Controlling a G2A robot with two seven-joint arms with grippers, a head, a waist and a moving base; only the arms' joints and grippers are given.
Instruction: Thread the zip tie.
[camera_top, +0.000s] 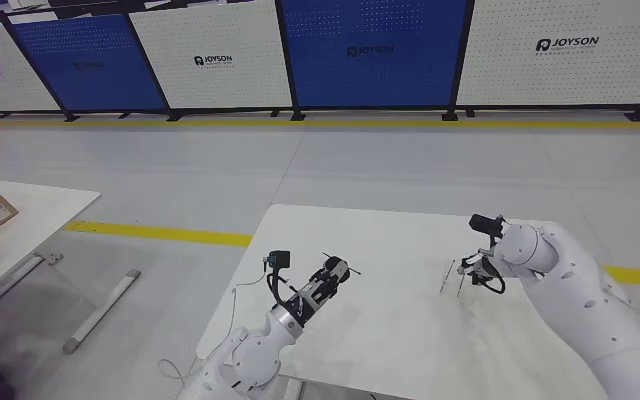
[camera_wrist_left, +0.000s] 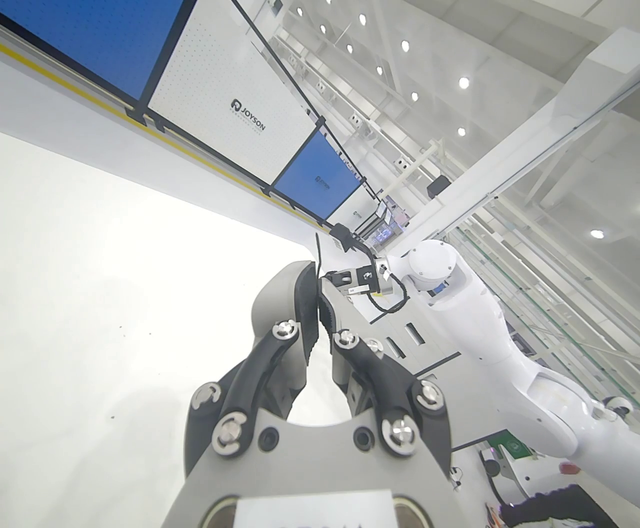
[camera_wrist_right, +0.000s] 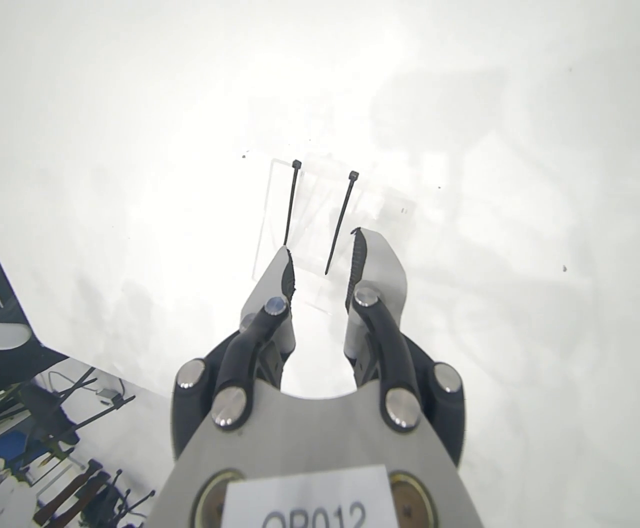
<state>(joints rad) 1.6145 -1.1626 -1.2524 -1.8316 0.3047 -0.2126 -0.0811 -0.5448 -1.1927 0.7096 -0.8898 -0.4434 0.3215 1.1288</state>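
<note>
My left gripper (camera_wrist_left: 318, 292) (camera_top: 334, 270) is shut on a black zip tie (camera_wrist_left: 318, 252), held above the left part of the white table (camera_top: 400, 330). The tie's thin ends (camera_top: 352, 268) stick out past the fingertips. Two more black zip ties (camera_wrist_right: 293, 200) (camera_wrist_right: 342, 220) lie side by side on a clear plate (camera_wrist_right: 395, 210) on the table's right side, heads pointing away from my right gripper. My right gripper (camera_wrist_right: 322, 247) (camera_top: 470, 272) hovers open just over their tail ends, one tail lying between its fingers. In the top view these ties (camera_top: 447, 277) lie just left of that gripper.
The table's near edge (camera_wrist_right: 100, 367) runs close behind my right gripper, with floor clutter below it. A second white table (camera_top: 40, 215) stands at the far left. Blue and white partition panels (camera_top: 370, 50) line the back of the room.
</note>
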